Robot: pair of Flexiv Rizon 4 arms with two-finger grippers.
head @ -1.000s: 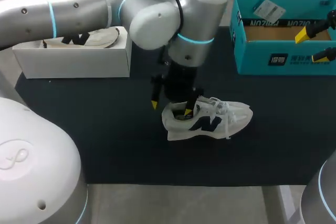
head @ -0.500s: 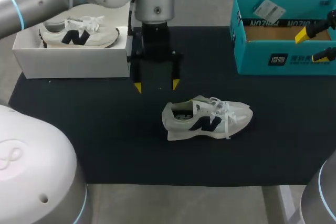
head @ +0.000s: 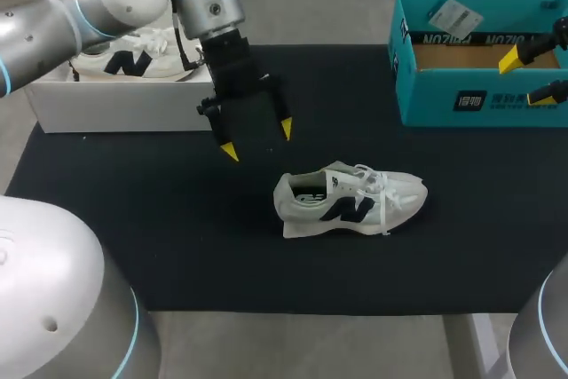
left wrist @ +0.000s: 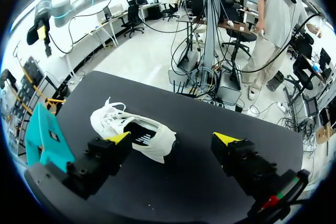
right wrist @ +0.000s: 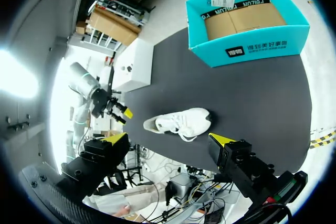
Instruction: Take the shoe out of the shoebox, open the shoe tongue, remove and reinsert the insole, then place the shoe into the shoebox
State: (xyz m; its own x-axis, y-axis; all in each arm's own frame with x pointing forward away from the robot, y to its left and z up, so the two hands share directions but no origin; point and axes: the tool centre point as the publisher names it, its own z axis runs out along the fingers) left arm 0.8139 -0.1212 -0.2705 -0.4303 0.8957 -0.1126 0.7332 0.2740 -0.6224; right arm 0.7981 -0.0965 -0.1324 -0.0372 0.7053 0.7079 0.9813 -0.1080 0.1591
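With the shoe (head: 351, 204) laid out on the bench (head: 133, 219) and the teal box (head: 479, 99) empty, its return is judged outstanding; the left tool (head: 257, 140) and right tool (right wrist: 169, 139) are held released.

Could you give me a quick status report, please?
Left gripper open, empty, above black mat. Right gripper open near teal cardboard shoebox. White navy-logo sneaker upright on mat, unobstructed.

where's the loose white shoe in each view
Head view: shoe at the centre, below and right of the open left hand.
Left wrist view: shoe ahead of the left hand, nearer one finger.
Right wrist view: shoe ahead of the open right hand.
Shared landmark: teal shoebox, in all three.
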